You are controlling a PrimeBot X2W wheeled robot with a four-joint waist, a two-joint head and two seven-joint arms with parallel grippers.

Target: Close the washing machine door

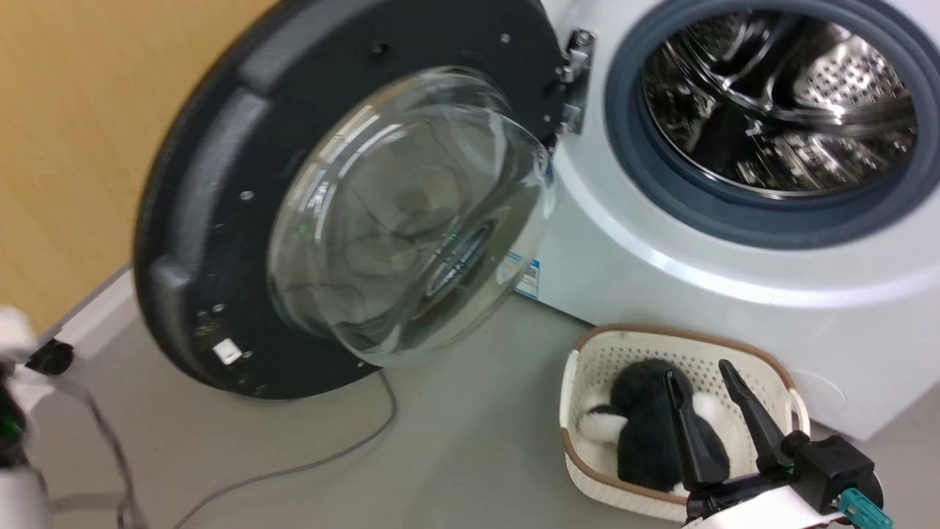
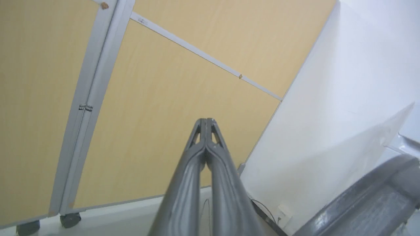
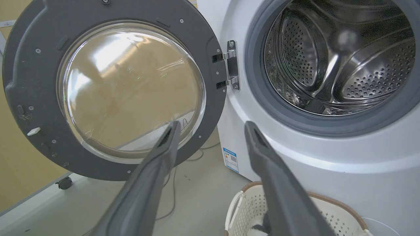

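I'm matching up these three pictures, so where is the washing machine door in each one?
Head view: the door spans the upper left and centre, swung open.
Left wrist view: a grey arc of the door, its rim, in the lower right corner.
Right wrist view: the door takes the left half.
Shared landmark: the tan panel beside the door.

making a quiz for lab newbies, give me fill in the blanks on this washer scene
The round black-rimmed glass washing machine door stands wide ___.
The left gripper has dark fingers pressed ___.
The right gripper has fingers spread ___.
The cream perforated plastic basket sits on the grey ___.
Missing: open; together; apart; floor
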